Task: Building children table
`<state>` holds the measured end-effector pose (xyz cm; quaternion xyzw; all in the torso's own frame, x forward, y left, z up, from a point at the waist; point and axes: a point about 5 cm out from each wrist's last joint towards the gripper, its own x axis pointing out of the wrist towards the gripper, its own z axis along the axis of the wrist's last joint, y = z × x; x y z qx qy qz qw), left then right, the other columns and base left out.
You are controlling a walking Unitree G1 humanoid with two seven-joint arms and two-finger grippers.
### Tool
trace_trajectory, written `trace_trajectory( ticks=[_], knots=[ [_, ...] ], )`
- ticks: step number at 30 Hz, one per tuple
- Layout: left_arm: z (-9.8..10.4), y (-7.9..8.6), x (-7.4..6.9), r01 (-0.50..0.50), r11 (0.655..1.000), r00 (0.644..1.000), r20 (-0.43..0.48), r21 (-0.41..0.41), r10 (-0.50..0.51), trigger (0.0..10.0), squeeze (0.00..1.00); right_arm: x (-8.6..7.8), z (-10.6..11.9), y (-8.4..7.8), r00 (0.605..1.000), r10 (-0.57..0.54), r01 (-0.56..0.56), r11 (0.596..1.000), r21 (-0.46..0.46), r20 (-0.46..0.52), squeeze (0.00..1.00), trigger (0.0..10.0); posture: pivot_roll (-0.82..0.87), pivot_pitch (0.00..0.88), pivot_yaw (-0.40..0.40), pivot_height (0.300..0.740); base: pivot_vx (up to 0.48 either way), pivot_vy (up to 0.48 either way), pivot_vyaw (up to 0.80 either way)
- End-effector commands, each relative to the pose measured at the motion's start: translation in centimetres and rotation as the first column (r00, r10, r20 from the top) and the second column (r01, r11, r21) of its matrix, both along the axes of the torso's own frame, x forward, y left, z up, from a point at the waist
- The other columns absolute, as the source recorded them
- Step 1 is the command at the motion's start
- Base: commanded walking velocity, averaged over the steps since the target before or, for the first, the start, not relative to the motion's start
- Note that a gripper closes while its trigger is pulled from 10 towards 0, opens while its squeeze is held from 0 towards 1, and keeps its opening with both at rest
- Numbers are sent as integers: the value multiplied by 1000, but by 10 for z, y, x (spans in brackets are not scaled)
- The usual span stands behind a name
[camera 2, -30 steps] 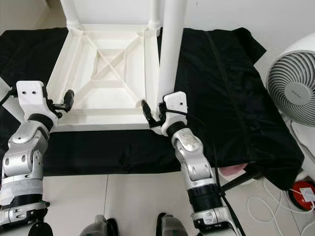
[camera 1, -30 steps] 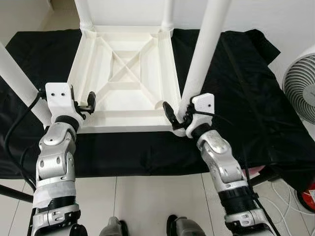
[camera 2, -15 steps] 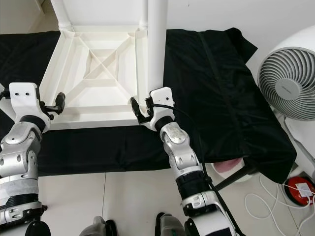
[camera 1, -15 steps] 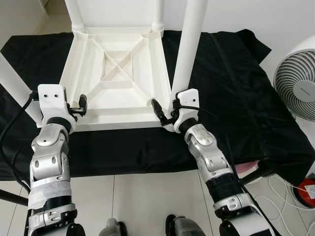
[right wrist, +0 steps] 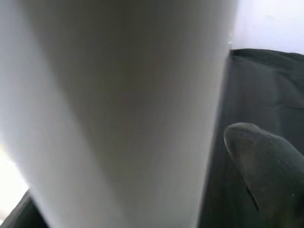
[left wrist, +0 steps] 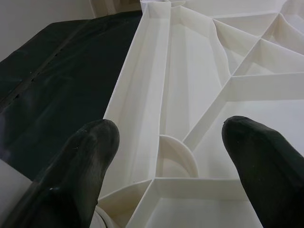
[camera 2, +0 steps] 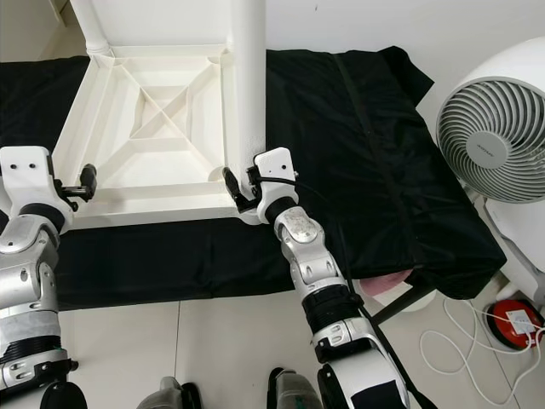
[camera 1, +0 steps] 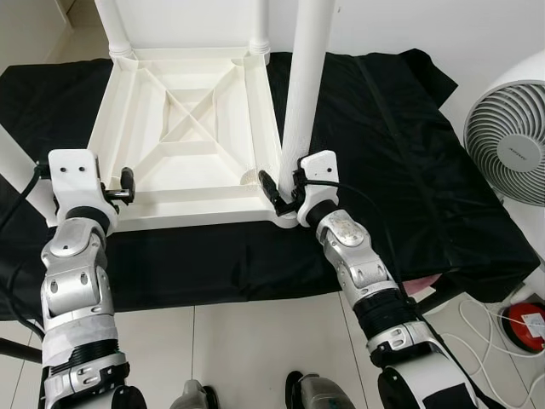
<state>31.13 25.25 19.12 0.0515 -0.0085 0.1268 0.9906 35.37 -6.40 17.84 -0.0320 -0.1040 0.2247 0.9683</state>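
White table (camera 1: 183, 145) – black cloth (camera 1: 400, 145); white fan (camera 1: 511, 141), red disc (camera 1: 524, 324).

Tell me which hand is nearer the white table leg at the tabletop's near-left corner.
Left. The left hand hovers open right beside that leg, which is outside its fingers. The right hand is at the opposite near corner, around the upright white table leg.

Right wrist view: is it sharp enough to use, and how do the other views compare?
Right wrist view: the white table leg is so close it is soft and shaded, and one black finger is blurred. Left wrist view: its fingers are soft, the tabletop underside clear. Eye views: evenly lit, sharp.
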Motion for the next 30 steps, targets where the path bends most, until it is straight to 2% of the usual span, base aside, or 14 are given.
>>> trace_trajectory(
  ticks=[1,6,14,15,16,17,19,21,22,24,26,27,28,30],
  knots=[
    [-6,42,-22,-482,876,876,-2,18,482,10000,0,6,5,0,999,-33,33,999,18,0,0,10000,-52,119,15,740,0,0,0],
    [-5,44,-23,-492,870,870,0,18,492,10000,0,7,6,0,999,-33,33,999,22,5,0,10000,-52,119,15,740,0,0,0],
    [-6,36,-20,-466,885,885,-7,21,466,10000,0,8,5,-2,999,-30,30,999,15,15,0,10000,-55,134,16,740,0,0,0],
    [-9,29,-16,-413,911,911,-16,0,413,10000,0,7,4,-4,999,-37,37,999,13,18,0,10000,-53,132,14,740,0,0,0],
    [-9,29,-16,-413,911,911,-16,0,413,10000,0,7,4,-4,999,-37,37,999,13,18,0,10000,-53,132,14,740,0,0,0],
    [-10,24,-14,-373,928,928,-21,-16,373,10000,0,7,4,-5,999,-42,42,999,13,21,0,10000,-53,132,14,740,0,0,0],
    [-11,4,-8,-225,974,974,-2,-24,225,10000,0,2,2,-4,999,-39,39,999,10,32,0,10000,-54,128,14,740,0,0,0],
    [-12,-14,-6,-97,995,995,27,-33,98,10000,0,-2,2,-2,999,-33,33,999,4,40,0,10000,-53,128,12,740,0,0,0],
    [-12,-14,-6,-97,995,995,27,-33,98,10000,0,-2,2,-2,999,-33,33,999,4,40,0,10000,-53,128,12,740,0,0,0],
    [-14,-29,-6,20,999,999,41,-38,-18,10000,0,-6,2,0,998,-35,35,999,1,48,0,10000,-52,126,12,740,0,0,0],
    [-14,-29,-6,20,999,999,41,-38,-18,10000,0,-6,2,0,998,-35,35,999,1,48,0,10000,-52,126,12,740,0,0,0],
    [-16,-36,-7,75,997,997,39,-28,-74,10000,0,-8,1,1,998,-34,34,999,0,51,0,10000,-52,126,12,740,0,0,0],
    [-16,-36,-7,75,997,997,39,-28,-74,10000,0,-8,1,1,998,-34,34,999,0,51,0,10000,-52,126,12,740,0,0,0],
    [-24,-51,-10,206,979,979,16,-4,-205,10000,0,-13,0,8,998,-25,24,1000,4,53,0,10000,-52,129,14,740,0,0,0]
  ],
)
